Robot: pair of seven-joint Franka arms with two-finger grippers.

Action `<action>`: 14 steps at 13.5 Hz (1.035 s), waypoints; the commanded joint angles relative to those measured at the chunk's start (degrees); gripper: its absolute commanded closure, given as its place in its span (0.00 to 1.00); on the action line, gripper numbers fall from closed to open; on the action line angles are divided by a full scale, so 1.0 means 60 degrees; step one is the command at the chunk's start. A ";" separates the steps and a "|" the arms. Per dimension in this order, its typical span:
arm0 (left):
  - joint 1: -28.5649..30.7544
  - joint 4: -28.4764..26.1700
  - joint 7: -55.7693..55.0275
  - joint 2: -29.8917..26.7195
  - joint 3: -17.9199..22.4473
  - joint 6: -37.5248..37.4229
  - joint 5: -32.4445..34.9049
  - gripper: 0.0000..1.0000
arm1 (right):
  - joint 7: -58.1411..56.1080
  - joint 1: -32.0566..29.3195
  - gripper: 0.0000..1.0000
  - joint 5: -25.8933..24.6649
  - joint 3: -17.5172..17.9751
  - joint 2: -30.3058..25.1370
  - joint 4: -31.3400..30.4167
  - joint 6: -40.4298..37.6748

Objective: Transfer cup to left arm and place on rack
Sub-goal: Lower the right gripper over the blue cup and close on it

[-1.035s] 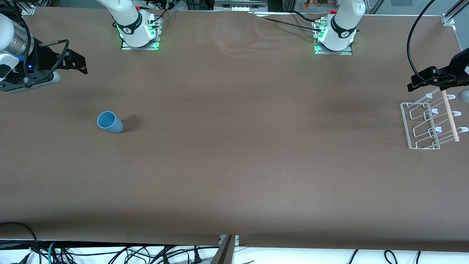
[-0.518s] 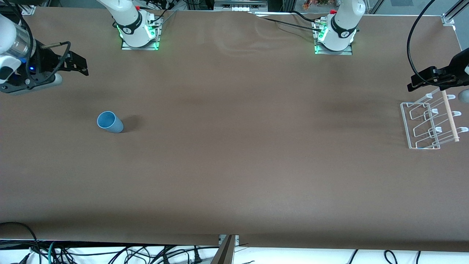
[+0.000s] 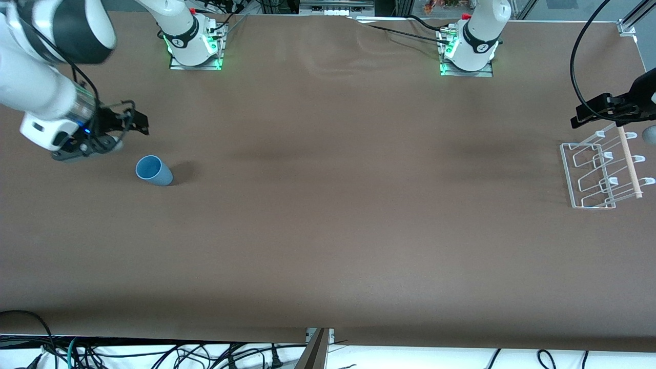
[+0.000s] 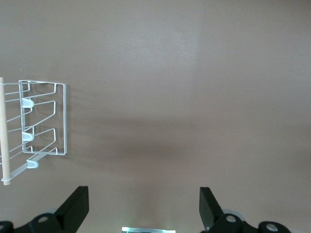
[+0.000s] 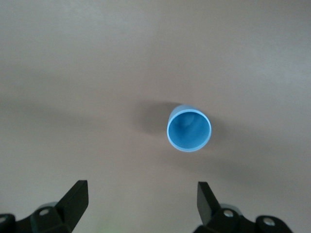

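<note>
Barely started here: the cup (image 3: 153, 170) sits upright on the table (image 3: 328, 230) at the right arm's end, untouched. The right gripper (image 3: 134, 122) hangs near it, fingers spread. The left gripper (image 3: 584, 116) waits spread above the table beside the rack (image 3: 589, 177), so pickup, handover and racking are all left.

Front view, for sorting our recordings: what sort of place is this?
Likely a robotics lab bench: two white arm bases bolted to a brown-covered table, loose cables under its edge, and only staged props, a small light-blue plastic cup and a white wire drying rack.

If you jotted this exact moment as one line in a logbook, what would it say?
cup: upright on table, untouched | right gripper: open, above table beside cup | left gripper: open, waiting above table beside rack | rack: empty
</note>
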 commanded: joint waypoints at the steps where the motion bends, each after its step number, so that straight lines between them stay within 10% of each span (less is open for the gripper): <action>1: -0.0066 0.0354 -0.0132 0.0154 0.0029 -0.0207 -0.0109 0.00 | -0.0163 -0.0067 0.01 -0.0126 0.0008 0.0009 -0.1591 0.2071; 14: -0.0022 0.0223 -0.0059 0.0301 0.0000 -0.0251 -0.0167 0.00 | -0.0529 -0.0067 0.05 -0.0126 -0.0329 0.2046 -0.2487 0.5021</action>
